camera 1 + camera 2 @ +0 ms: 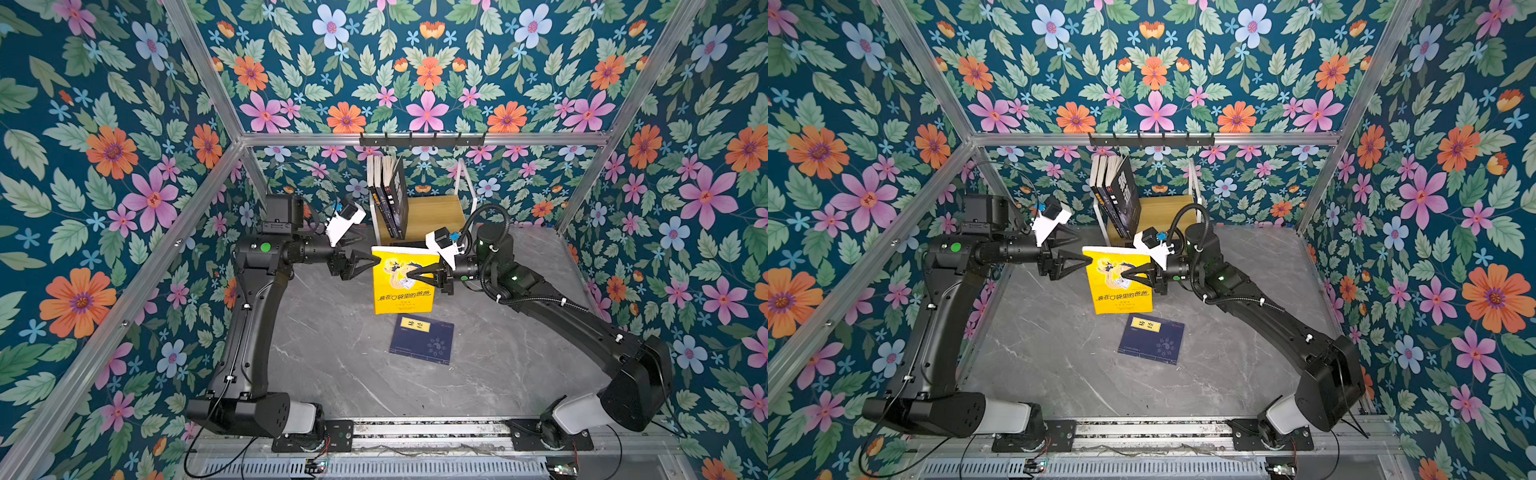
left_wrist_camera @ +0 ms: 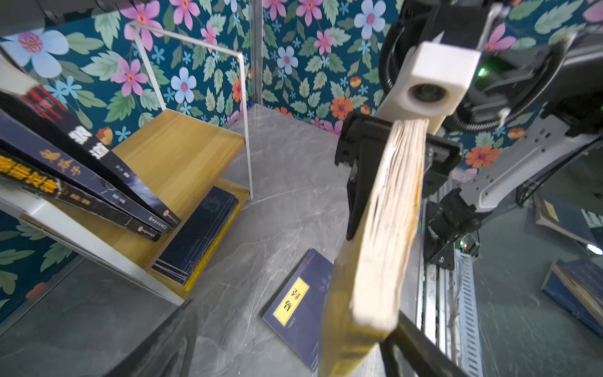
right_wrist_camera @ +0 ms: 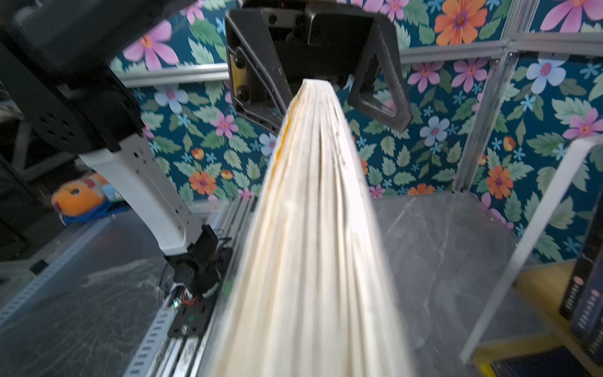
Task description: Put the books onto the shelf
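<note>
Both top views looked steeply down from above the arm bases over the whole tabletop [image 1: 332,374], facing the shelf [image 1: 432,216] at the back wall. The wrist cameras faced each other from opposite sides, each very near the yellow book [image 2: 385,228], seeing its page edge.

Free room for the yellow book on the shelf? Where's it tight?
Shelf top board bare from the three leaning books to the white end frame. Lower tier holds a flat stack. Table open left of the navy book; crowded at the yellow book between left gripper and right gripper.
</note>
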You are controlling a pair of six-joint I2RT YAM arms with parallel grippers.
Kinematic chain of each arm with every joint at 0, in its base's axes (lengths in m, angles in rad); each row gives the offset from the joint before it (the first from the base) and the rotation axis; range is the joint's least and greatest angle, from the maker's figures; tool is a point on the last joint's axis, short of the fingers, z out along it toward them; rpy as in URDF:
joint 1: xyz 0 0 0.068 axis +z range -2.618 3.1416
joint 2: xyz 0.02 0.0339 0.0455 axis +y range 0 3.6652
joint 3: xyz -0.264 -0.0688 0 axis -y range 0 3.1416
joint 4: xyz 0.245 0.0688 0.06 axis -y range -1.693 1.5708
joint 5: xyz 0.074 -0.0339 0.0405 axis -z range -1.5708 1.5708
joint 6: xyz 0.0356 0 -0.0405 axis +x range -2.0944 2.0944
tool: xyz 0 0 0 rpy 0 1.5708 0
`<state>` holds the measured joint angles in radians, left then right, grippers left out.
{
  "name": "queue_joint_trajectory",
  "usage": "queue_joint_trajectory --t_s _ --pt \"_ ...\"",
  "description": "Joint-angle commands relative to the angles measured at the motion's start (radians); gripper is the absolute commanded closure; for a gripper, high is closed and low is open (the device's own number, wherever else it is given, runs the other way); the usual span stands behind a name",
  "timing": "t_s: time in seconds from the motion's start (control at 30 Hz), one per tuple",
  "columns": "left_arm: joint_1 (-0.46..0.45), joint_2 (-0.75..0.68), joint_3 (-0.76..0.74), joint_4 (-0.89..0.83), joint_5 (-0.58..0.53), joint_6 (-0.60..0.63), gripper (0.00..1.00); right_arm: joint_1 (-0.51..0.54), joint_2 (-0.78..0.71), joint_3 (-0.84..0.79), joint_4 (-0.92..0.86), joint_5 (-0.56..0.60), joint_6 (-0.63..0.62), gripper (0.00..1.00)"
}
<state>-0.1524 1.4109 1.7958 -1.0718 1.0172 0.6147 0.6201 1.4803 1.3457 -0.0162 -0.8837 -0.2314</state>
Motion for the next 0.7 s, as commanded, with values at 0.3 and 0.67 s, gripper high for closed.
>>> queue_joint_trajectory --t_s 0.3,0.67 --pt "-0.168 0.042 -0.030 -0.114 -0.052 0.160 0.13 0.064 0.098 0.243 -0.609 0.141 -0.454 1.00" --pt "-0.186 0.028 -0.134 0.025 -0.054 0.025 0.39 0.070 0.106 0.272 -0.580 0.094 -0.439 1.00"
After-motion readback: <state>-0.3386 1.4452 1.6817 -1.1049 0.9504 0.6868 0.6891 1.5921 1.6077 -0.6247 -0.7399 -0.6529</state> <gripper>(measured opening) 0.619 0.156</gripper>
